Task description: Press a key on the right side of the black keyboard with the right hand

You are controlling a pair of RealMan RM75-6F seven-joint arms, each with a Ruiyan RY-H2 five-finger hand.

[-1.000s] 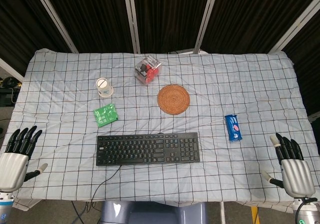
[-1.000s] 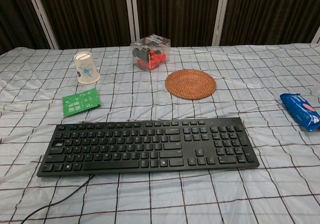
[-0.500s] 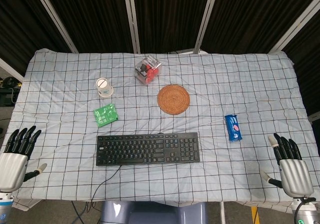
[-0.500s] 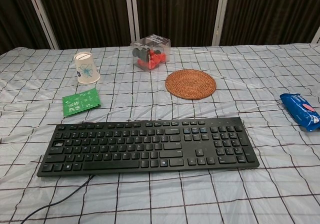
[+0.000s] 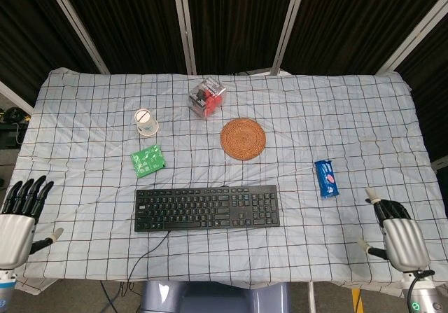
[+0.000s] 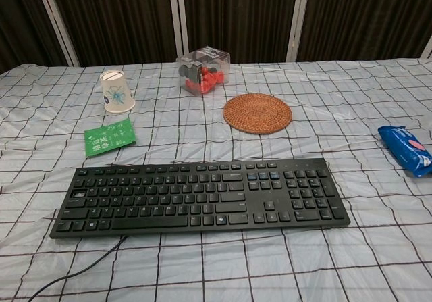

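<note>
The black keyboard (image 5: 206, 208) lies flat near the table's front edge, its number pad (image 5: 264, 205) at its right end; the chest view shows the keyboard (image 6: 202, 195) close up with its cable running off the front left. My right hand (image 5: 397, 234) sits at the front right corner of the table, well right of the keyboard, holding nothing, fingers pointing away from me and bent a little. My left hand (image 5: 17, 218) hovers at the front left edge, fingers straight and apart, empty. Neither hand shows in the chest view.
A blue snack packet (image 5: 326, 178) lies between the keyboard and my right hand. Behind the keyboard are a woven round coaster (image 5: 243, 138), a green sachet (image 5: 147, 160), a paper cup (image 5: 145, 122) and a clear box with red contents (image 5: 207, 96). A checked cloth (image 5: 91, 103) covers the table.
The right hand has slid slightly toward the middle of the table; the left has barely moved. The right hand's fingers look shorter and more bent than before. Nothing on the table has moved.
</note>
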